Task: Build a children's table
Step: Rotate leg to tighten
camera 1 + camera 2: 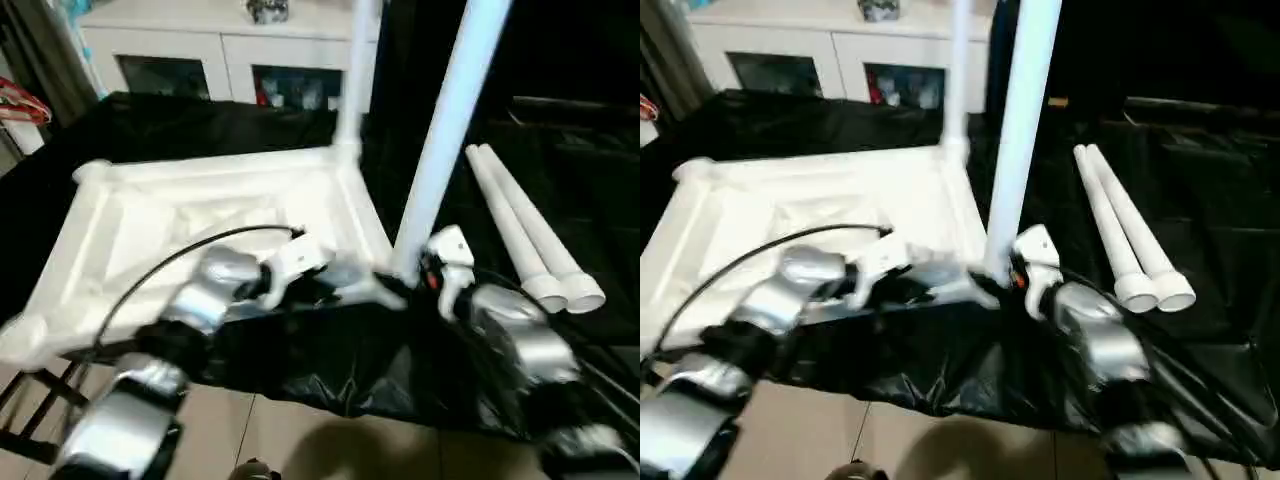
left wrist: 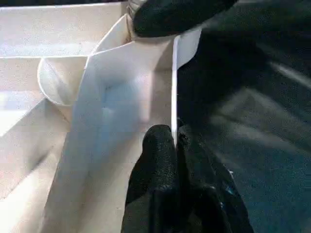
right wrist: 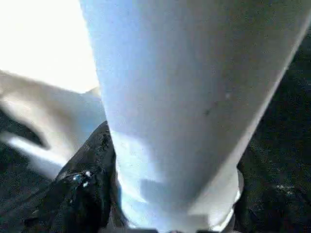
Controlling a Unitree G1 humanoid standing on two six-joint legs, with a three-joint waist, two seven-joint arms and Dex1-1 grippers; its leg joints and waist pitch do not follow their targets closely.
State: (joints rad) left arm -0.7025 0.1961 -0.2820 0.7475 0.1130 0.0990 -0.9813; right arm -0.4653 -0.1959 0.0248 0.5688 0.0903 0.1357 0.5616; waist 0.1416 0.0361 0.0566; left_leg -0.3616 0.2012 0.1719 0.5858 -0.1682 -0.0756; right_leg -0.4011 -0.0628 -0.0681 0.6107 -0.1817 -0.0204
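Observation:
The white table top [image 1: 200,210] lies upside down on a black cover, ribbed underside up. One white leg [image 1: 355,80] stands in its far right corner socket. A second leg [image 1: 450,110] stands tilted at the near right corner, and my right gripper [image 1: 425,270] is shut around its base; a black finger [image 3: 87,194] presses against it. My left gripper [image 2: 175,141] is shut on the thin rim wall [image 2: 174,87] of the top, just beside that corner socket. Two more legs [image 1: 530,235] lie side by side on the cover to the right.
A white cabinet [image 1: 200,50] with glass doors stands behind the work. The black cover [image 1: 300,360] hangs over the near edge above the tiled floor [image 1: 300,440]. A red object [image 1: 20,100] sits at the far left.

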